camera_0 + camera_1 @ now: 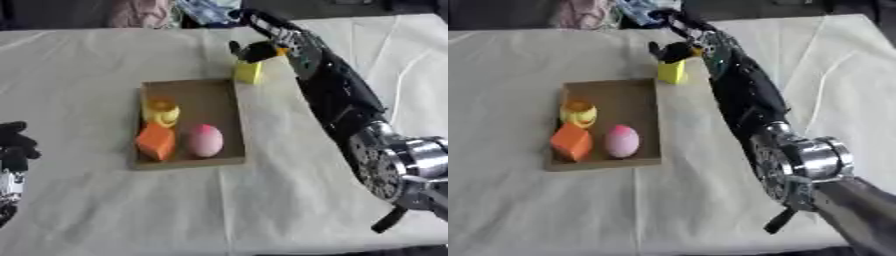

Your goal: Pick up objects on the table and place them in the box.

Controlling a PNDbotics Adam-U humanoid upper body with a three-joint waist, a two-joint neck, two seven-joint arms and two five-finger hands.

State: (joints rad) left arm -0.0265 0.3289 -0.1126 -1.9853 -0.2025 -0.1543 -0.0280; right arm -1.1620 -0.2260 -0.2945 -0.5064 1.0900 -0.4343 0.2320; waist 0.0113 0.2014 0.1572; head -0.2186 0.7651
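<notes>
So a shallow brown cardboard box (210, 97) is laid flat on a table (87, 210) that's covered with a cream cloth, roughly in the middle of what's seen. Three things are already sat inside it: a yellow cup-shaped thing (160, 111) towards the far left corner, an orange block (156, 141) just in front of that on the near left, and a pink egg-shaped object (206, 140) right beside the block, towards the near right. The cup and the block look like they're touching or near enough, hard to call. Outside the box, just past its far right corner, a yellow block (248, 72) is seen, and the right hand (254, 51) is hovering open just above it, black fingers spread apart. The block is resting on the cloth. The right arm is stretched in from the lower right, long and black, with a big silver joint shown close to the camera. The left hand (16, 145) is parked at the left edge in the left eye view only, and its fingers can't really be made out. Some crumpled fabric is bunched up at the far edge of the table.
</notes>
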